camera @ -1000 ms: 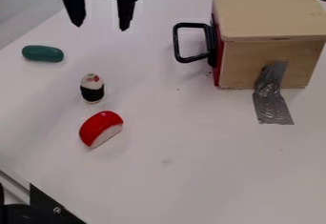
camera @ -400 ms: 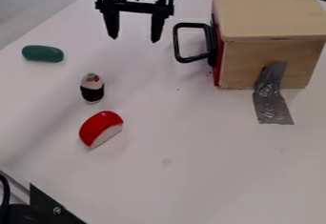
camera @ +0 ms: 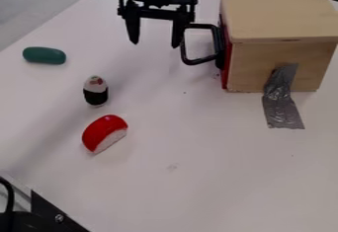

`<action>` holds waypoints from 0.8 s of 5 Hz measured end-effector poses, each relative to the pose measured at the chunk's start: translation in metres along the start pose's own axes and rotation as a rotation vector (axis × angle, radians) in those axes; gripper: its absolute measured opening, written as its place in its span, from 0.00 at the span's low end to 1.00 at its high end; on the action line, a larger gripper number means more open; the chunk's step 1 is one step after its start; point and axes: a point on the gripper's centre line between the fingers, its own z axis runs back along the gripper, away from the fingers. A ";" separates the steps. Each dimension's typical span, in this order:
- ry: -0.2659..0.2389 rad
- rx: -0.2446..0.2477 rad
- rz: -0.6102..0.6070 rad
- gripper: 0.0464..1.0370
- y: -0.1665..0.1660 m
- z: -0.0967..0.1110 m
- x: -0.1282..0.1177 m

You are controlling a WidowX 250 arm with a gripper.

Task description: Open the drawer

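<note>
A: Item one, the drawer (camera: pixel 226 60): location?
B: Far right, in the left side of a wooden box (camera: pixel 280 14). Red front, flush or ajar: cannot tell.
A: Fittings?
B: One black loop handle (camera: pixel 184 46), projecting left.
A: And the claw (camera: pixel 155 44)?
B: One, black, hanging just left of the handle. Fingers wide apart, nothing between them. Right fingertip by the loop's left bar; contact, cannot tell.
A: On the box?
B: One strip of silver duct tape (camera: pixel 284 97), from its near side down onto the white tabletop (camera: pixel 198 176).
A: Remainder, left?
B: One black-and-white toy sushi roll (camera: pixel 96 92); one red-and-white toy nigiri (camera: pixel 105 133), nearer; one green oblong piece (camera: pixel 44 55), farther and leftmost.
</note>
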 end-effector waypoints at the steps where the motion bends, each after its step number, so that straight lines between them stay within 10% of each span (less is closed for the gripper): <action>1: -0.005 0.000 0.000 0.96 -0.011 0.006 0.008; 4: 0.030 0.022 0.033 0.96 -0.024 -0.018 0.037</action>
